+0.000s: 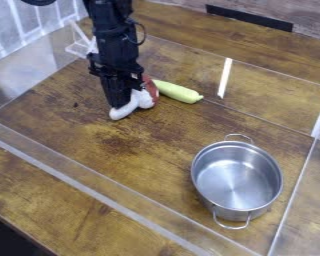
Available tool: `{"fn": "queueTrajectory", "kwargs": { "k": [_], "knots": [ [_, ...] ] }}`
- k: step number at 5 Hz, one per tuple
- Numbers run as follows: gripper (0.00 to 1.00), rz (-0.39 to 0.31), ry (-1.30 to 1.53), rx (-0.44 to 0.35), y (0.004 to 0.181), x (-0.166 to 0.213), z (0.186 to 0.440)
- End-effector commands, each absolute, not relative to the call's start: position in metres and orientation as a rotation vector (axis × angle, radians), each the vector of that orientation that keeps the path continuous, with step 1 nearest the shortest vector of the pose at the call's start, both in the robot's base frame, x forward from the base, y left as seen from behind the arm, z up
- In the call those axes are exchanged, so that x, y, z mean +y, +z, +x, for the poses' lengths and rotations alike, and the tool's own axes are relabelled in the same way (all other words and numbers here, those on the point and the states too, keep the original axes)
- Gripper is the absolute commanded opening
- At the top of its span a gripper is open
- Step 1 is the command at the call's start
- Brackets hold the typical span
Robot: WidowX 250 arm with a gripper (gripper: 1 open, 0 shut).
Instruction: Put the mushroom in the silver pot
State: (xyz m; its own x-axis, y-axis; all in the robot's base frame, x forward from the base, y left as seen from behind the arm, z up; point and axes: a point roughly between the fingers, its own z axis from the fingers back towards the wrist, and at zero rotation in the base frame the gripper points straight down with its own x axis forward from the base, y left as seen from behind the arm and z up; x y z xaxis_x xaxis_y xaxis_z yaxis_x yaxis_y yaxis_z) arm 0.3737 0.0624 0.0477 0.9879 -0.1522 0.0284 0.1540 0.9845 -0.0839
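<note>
- Your pincer [120, 95] is closing narrow on the mushroom [133, 108], apparently by its white stem.
- The stem is pointing toward the near left, the cap sitting beyond, beside the yellow-green vegetable [178, 91].

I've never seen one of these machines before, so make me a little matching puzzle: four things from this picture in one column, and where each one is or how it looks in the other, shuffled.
Things
1. mushroom
2. silver pot
3. yellow-green vegetable
4. robot arm

Descriptions
A. reaches in from the far side of the table
B. white stem, down at the jaws
C. long and slim, lying just beyond the mushroom
D. round and shiny, with two loop handles

Right pairs: 1-B, 2-D, 3-C, 4-A
</note>
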Motion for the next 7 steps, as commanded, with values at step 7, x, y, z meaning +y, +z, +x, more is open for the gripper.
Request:
{"fn": "queueTrajectory", "kwargs": {
  "k": [7],
  "knots": [
    [0.00, -0.284, -0.444, -0.273, 0.156, -0.087, 0.312]
  ]
}}
